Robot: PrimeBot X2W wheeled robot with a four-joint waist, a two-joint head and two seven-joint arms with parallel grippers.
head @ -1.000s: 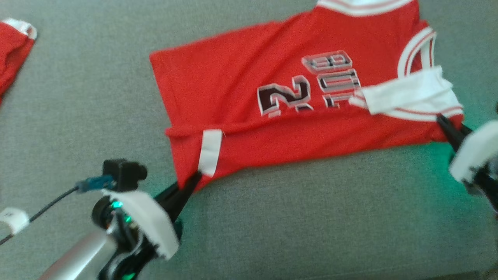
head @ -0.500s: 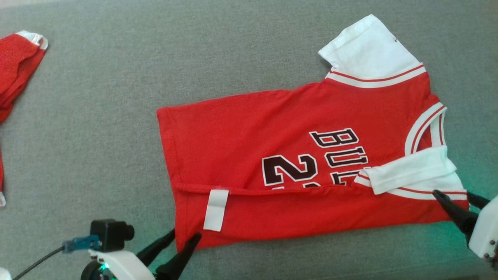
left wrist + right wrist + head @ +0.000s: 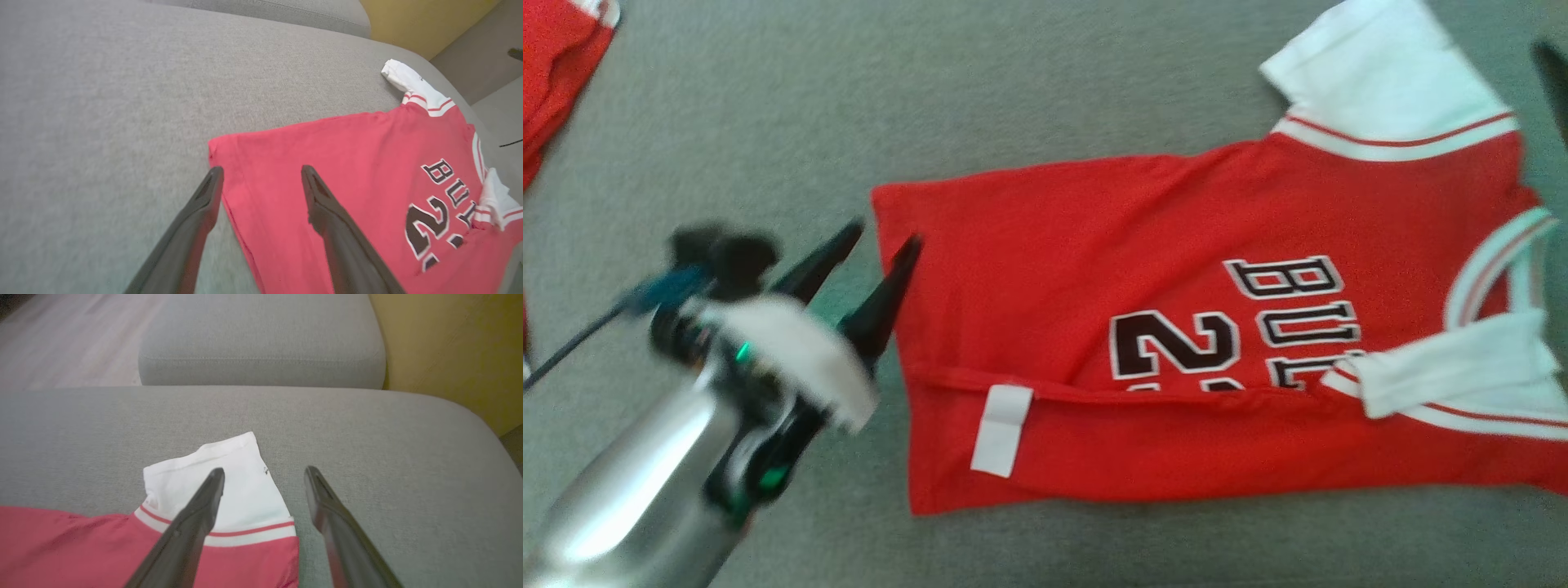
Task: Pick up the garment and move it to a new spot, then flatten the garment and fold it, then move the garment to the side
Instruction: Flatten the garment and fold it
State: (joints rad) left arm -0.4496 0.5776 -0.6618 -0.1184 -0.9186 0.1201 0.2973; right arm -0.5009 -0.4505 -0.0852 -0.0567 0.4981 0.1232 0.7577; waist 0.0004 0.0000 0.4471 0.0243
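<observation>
The garment (image 3: pixel 1094 269) is a red jersey with white sleeves and dark lettering, spread on the grey cushion (image 3: pixel 1013 98), its near edge folded over. My left gripper (image 3: pixel 886 233) stands open at the jersey's far left corner, one finger over the cloth and one over the cushion, holding nothing. The left wrist view shows this gripper (image 3: pixel 262 169) straddling the hem of the garment (image 3: pixel 347 155). My right gripper (image 3: pixel 264 470) is open above the white sleeve (image 3: pixel 253 498) at the far right corner, empty. One of its dark fingers (image 3: pixel 1553 77) shows in the head view.
Another red garment (image 3: pixel 556 65) lies at the far left of the cushion. A second grey cushion (image 3: pixel 261 335) sits beyond, with a yellow wall (image 3: pixel 449 343) to its right and floor (image 3: pixel 61 335) to its left. The cushion's rounded edge (image 3: pixel 490 428) is near the sleeve.
Both grippers opened and let go of the folded near edge. The left one moved up to the far left corner, the right one to the far sleeve. The camera also shifted.
</observation>
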